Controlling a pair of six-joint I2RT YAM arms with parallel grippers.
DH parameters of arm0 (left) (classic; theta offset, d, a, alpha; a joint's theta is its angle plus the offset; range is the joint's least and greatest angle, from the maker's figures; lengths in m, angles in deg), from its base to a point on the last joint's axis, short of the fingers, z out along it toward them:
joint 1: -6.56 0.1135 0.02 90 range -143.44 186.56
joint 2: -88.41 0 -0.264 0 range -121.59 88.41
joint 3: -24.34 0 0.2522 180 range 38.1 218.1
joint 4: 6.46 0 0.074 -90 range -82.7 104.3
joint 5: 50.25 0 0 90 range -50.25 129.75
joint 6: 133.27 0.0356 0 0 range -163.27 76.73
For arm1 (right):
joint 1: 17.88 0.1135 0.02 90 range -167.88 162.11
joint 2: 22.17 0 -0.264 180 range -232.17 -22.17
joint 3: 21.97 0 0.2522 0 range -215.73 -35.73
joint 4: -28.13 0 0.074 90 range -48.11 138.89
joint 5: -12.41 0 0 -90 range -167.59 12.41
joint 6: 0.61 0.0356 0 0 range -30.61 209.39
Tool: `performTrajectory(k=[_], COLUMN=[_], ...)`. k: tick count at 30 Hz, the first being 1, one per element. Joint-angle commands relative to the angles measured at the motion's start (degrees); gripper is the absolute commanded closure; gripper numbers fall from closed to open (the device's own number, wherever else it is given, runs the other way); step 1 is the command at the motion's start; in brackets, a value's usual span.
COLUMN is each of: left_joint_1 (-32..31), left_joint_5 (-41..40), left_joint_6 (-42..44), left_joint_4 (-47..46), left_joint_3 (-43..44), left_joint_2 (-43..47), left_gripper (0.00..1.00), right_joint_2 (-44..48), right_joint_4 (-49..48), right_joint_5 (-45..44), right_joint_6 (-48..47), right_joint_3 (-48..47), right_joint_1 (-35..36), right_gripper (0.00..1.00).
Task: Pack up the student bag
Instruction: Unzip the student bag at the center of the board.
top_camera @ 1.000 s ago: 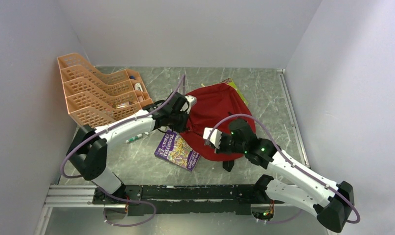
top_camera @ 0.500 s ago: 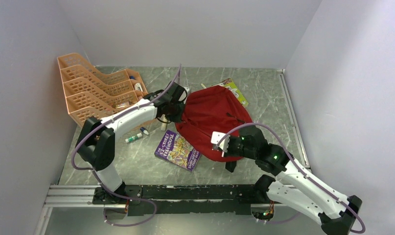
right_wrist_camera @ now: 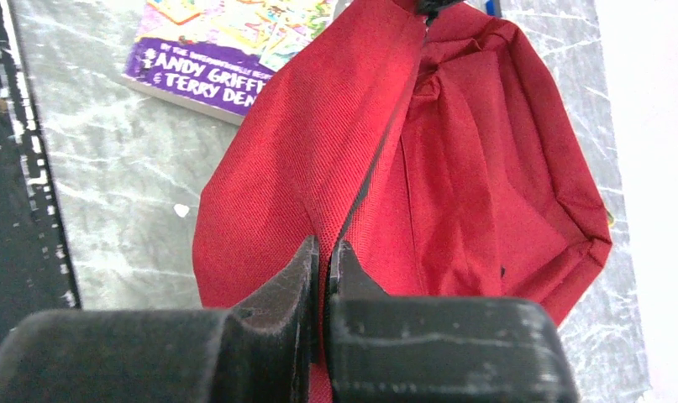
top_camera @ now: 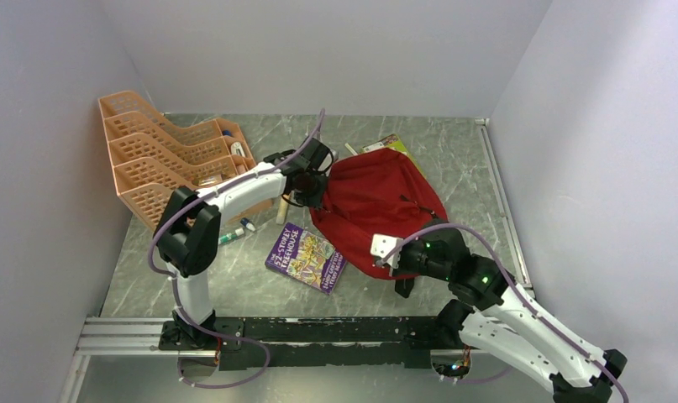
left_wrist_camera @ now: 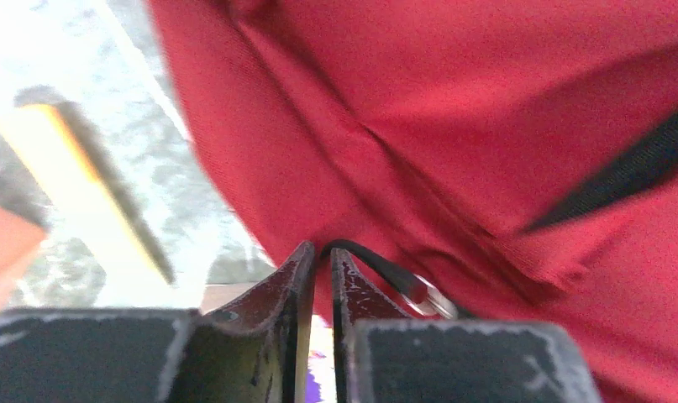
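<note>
While the right hand [right_wrist_camera: 323,248] pinches the red backpack [top_camera: 377,197], stretched between both hands, at its zipper seam [right_wrist_camera: 373,168], the left hand [left_wrist_camera: 318,252], clamped on the black zipper pull [left_wrist_camera: 381,269], should draw along that seam, fabric taut.

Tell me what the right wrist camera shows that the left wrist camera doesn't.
Only the right wrist view: a purple book on the table next to the student bag, and the bag's black zipper line running up from the right gripper, which is shut on the fabric edge. Only the left wrist view: a black pull cord with a metal ring at the tips of the left gripper, a blurred yellow stick, and a black strap. Both: red bag fabric, grey marbled table, closed jaws.
</note>
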Motion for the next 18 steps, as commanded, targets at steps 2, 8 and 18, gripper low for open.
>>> performTrajectory(k=[2, 8, 18], left_joint_1=[4.57, 4.57, 5.48], left_joint_5=[-4.46, 1.44, -1.82], left_joint_6=[4.18, -0.85, -11.45], left_joint_4=[-3.26, -10.18, -13.47], left_joint_3=[-1.9, -9.71, -11.36], left_joint_2=[3.61, 17.76, 25.53], left_gripper=[0.66, 0.47, 0.21], right_joint_2=[2.82, -1.38, -13.32], right_joint_4=[0.56, -12.54, -22.26], right_joint_5=[3.56, 4.32, 2.09], right_joint_6=[3.13, 13.81, 30.53], right_joint_3=[0.36, 1.87, -2.24], right_joint_1=[0.23, 0.25, 0.31], right_gripper=[1.0, 1.0, 0.92])
